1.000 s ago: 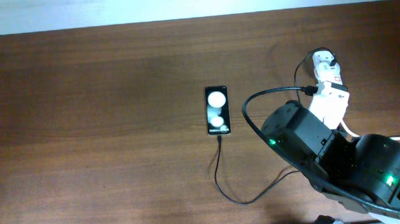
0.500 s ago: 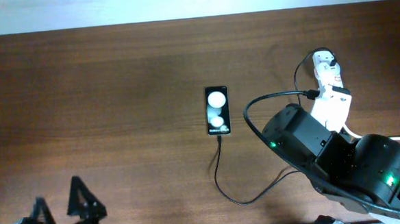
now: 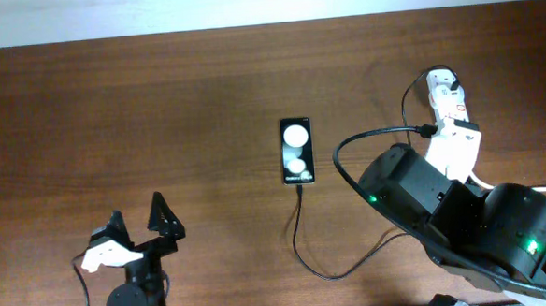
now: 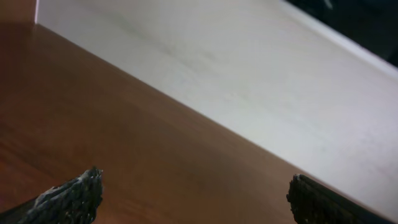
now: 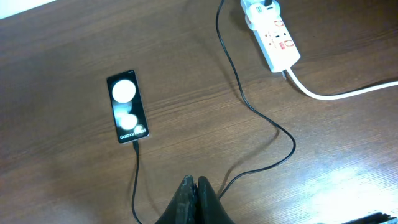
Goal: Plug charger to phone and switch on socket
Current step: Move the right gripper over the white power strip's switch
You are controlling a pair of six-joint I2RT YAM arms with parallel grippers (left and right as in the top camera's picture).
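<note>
The black phone [image 3: 296, 150] lies face up mid-table, showing two white spots; it also shows in the right wrist view [image 5: 127, 107]. The thin black charger cable [image 3: 301, 236] meets the phone's bottom edge, loops forward, and runs right to the white socket strip [image 3: 449, 116]. In the overhead view the cable [image 5: 249, 106] ends in a dark plug in the socket's [image 5: 272, 34] far end. My left gripper [image 3: 136, 224] is open and empty at the front left, its fingers [image 4: 194, 179] wide apart. My right gripper [image 5: 194, 182] is shut and empty above the cable loop.
The right arm's black body [image 3: 464, 227] covers the table's front right and part of the cable. A thick white cord [image 5: 339, 93] leaves the socket toward the right. A white wall [image 4: 261, 81] borders the table's far edge.
The left arm has come into view at the front left and moved right and farther onto the table, gripper open. The right arm, phone and cable have hardly moved.
</note>
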